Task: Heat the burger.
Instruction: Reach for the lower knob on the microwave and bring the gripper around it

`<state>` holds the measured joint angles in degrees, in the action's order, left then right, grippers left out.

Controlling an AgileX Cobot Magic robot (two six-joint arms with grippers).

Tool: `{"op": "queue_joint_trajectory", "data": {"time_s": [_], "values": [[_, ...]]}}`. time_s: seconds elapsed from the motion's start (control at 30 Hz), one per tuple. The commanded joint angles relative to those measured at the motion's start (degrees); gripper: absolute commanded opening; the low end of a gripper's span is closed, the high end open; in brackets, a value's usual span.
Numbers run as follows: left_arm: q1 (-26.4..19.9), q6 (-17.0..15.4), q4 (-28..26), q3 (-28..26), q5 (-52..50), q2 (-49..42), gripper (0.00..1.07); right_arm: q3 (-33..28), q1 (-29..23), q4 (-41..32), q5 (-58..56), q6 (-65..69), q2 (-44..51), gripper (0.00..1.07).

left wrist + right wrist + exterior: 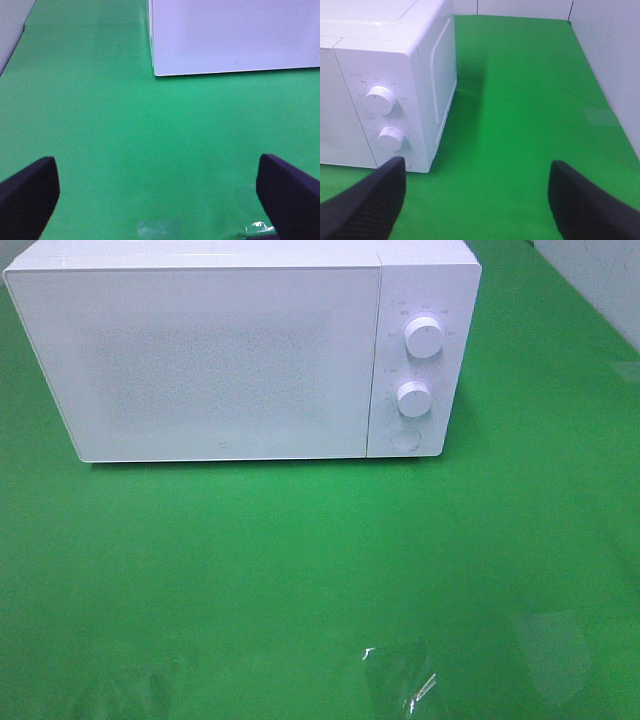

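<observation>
The white microwave [240, 350], a smooth boxy shell with a matte speckled door [190, 380], two round knobs [424, 337] and a round button [405, 439], stands shut on the green cloth [300, 570]. The burger shows in no view, and whether it lies behind the opaque door cannot be told. The left gripper [157, 185] and right gripper [477, 195] hover before it, dark ribbed fingers [370, 200] spread wide and empty, probably poised for door and controls.

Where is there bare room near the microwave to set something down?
The green cloth in front of the microwave is bare, as is the strip to its right, up to the white wall. Nothing is crowded; only flat clear tape patches lie near the front edge.
</observation>
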<state>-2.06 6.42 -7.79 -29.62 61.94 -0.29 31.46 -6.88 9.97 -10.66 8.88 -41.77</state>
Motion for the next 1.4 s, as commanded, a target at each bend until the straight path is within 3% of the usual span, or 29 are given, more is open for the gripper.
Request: {"op": "queue_joint_trajectory", "data": {"time_s": [0.03,0.13,0.2,0.4,0.63,0.73,0.83,0.9,0.93,0.97,1.0,1.03,1.07,1.23,1.4], "values": [[-0.1,-0.2,-0.3,0.1,-0.8,-1.4,1.0,0.1,0.1,0.3,6.2,0.5,-4.1,0.75],[-0.1,-0.2,-0.3,0.1,-0.8,-1.4,1.0,-0.3,0.1,0.3,8.3,0.5,-5.2,0.75],[-0.1,-0.2,-0.3,0.1,-0.8,-1.4,1.0,-3.1,0.1,0.3,18.0,-0.1,-9.4,0.75],[-0.1,-0.2,-0.3,0.1,-0.8,-1.4,1.0,-6.0,0.1,-0.6,29.0,-4.1,-13.9,0.75],[-0.1,-0.2,-0.3,0.1,-0.7,-1.4,1.0,-6.5,0.1,-7.7,37.4,-14.1,-21.4,0.74],[-0.1,-0.2,-0.3,0.1,-0.7,-1.4,1.0,-8.5,0.0,-14.9,48.2,-18.6,-26.1,0.74],[-0.1,-0.2,-0.3,0.1,-0.7,-1.4,1.0,-9.5,-0.7,-18.3,51.5,-20.4,-27.6,0.74],[-0.1,-0.2,-0.3,0.1,-0.7,-1.4,1.0,-11.0,-6.6,-30.4,60.0,-29.4,-31.7,0.74],[-0.1,-0.2,-0.3,0.1,-0.7,-1.4,1.0,-11.0,-6.6,-30.4,60.0,-29.4,-31.7,0.74],[-0.1,-0.2,-0.3,0.1,-0.7,-1.4,1.0,-11.0,-10.1,-36.1,62.5,-33.2,-33.8,0.74],[-0.1,-0.2,-0.3,0.1,-0.7,-1.4,1.0,-11.0,-10.1,-36.1,62.5,-33.2,-33.8,0.74],[-0.1,-0.2,-0.3,0.1,-0.7,-1.4,1.0,-11.0,-13.9,-39.7,66.1,-35.4,-36.0,0.74],[-0.1,-0.2,-0.3,0.1,-0.7,-1.4,1.0,-11.0,-13.9,-39.7,66.1,-35.4,-36.0,0.74],[-0.1,-0.2,-0.3,0.1,-0.7,-1.4,1.0,-11.0,-23.5,-47.0,76.3,-34.8,-41.5,0.74],[-0.1,-0.2,-0.3,0.1,-0.7,-1.4,1.0,-10.9,-28.5,-52.1,80.2,-34.4,-45.2,0.74]]}}
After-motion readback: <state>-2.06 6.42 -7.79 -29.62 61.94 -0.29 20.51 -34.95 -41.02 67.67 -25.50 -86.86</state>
